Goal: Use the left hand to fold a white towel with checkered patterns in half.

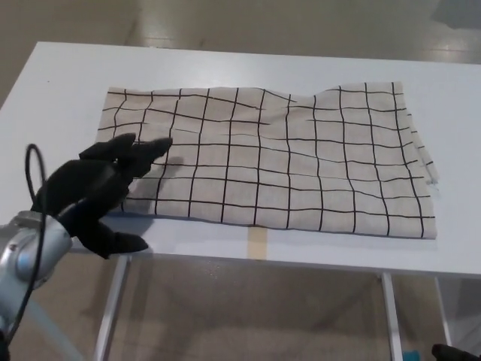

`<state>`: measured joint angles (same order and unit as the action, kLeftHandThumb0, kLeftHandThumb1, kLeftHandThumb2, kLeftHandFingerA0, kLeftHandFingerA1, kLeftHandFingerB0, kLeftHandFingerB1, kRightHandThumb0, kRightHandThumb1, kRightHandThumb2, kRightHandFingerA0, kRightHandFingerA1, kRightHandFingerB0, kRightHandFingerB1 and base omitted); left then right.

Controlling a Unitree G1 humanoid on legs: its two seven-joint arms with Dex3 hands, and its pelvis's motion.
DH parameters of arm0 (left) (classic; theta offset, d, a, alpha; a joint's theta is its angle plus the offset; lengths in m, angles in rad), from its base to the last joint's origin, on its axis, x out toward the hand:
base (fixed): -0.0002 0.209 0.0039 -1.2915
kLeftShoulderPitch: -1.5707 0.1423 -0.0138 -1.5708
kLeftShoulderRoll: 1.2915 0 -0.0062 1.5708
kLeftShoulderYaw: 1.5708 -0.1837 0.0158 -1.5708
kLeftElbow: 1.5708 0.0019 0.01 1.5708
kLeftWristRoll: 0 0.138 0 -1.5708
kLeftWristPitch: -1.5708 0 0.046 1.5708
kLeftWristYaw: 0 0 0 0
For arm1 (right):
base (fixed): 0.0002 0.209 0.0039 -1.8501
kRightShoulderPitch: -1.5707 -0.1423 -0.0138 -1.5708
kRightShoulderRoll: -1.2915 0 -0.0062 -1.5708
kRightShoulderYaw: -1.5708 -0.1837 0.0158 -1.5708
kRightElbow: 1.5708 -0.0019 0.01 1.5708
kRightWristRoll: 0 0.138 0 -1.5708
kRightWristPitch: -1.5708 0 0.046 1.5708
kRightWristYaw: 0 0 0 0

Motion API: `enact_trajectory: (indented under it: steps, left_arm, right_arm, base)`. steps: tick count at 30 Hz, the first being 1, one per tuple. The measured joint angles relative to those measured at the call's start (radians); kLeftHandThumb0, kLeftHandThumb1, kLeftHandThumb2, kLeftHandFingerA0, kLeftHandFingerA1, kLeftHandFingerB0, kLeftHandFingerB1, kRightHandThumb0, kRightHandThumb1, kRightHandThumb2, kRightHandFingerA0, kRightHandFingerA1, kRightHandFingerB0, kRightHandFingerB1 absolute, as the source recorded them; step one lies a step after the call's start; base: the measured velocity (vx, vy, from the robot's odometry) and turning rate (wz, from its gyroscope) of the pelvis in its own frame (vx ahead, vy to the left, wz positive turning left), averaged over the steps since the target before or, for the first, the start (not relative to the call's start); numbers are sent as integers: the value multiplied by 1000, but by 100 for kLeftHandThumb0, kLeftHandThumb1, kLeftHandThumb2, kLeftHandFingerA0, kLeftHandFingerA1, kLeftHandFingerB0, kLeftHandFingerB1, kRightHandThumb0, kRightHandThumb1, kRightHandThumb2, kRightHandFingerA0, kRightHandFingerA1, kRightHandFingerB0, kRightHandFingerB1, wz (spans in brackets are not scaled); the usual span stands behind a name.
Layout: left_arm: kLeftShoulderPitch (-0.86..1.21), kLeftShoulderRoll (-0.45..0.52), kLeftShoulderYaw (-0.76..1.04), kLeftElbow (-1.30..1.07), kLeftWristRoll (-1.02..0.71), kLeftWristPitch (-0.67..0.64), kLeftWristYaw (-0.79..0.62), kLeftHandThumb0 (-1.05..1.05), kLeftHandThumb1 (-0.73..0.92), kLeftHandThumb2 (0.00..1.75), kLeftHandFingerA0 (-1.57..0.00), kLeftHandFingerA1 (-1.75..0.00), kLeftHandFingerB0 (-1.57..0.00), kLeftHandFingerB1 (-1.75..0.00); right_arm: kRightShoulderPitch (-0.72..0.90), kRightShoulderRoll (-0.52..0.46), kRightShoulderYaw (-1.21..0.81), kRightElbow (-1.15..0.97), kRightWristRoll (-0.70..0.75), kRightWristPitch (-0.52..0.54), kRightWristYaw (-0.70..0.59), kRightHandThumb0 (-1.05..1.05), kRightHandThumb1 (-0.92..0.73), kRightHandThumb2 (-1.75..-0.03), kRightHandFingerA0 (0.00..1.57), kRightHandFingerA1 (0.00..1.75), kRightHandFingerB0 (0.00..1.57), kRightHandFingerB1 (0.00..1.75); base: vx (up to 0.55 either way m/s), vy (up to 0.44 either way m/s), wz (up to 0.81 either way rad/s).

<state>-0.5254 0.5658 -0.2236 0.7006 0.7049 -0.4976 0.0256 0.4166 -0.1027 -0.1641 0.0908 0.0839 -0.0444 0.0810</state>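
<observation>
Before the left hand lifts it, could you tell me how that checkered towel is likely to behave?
The towel will probably be floppy: it lies flat with soft wrinkles. It looks thin, so likely light. On the smooth white table it may slide or bunch if the left hand pushes it.

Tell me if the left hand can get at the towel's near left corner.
Probably yes: the left hand hovers open over that end of the towel, with nothing between them.

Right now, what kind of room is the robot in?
Probably a workshop or test lab: a plain white table on metal legs, a bare shiny floor, and just a checkered towel laid out.
</observation>
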Motion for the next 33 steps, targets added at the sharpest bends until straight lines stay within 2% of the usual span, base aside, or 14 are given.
enact_trajectory:
  steps: [6,7,8,10,11,12,19,33]
  left_arm:
    - [-57,4,-76,90,54,24,86,-55,36,70,0,-5,0,-15]
    - [-57,4,-76,90,54,24,86,-49,48,55,0,-4,0,-18]
    - [-78,6,-111,113,78,29,131,-53,42,69,0,-3,0,-16]
    - [-95,8,-142,138,98,33,168,-53,42,69,0,-3,0,-16]
    - [-105,8,-159,155,107,35,190,-50,49,55,0,-7,0,-19]
    - [-115,8,-176,173,115,37,213,-55,36,72,0,-10,0,-19]
    - [-146,4,-235,239,139,41,315,-53,36,72,0,-13,0,-21]
    - [-230,-46,-347,361,162,87,426,-53,36,73,0,-15,0,-22]
  right_arm:
    - [-1,0,0,2,-4,-2,0,-28,-56,-56,49,54,57,50]
    - [-1,0,0,2,-4,-2,0,-28,-56,-56,49,54,57,50]
    - [2,0,0,2,-6,-4,0,-28,-56,-56,48,54,57,50]
    - [5,0,0,2,-7,-7,0,-28,-56,-56,48,54,57,50]
    - [7,0,0,3,-7,-10,0,-28,-56,-56,48,54,57,50]
    - [10,0,0,5,-8,-13,0,-28,-56,-56,48,54,57,50]
    - [20,1,0,9,-15,-17,-1,-28,-56,-56,49,54,57,50]
    - [27,7,-3,8,-23,-17,-4,-28,-56,-56,50,55,57,51]
  base:
    - [0,0,0]
    - [0,0,0]
    - [0,0,0]
    - [0,0,0]
    - [0,0,0]
    - [0,0,0]
    - [0,0,0]
    - [0,0,0]
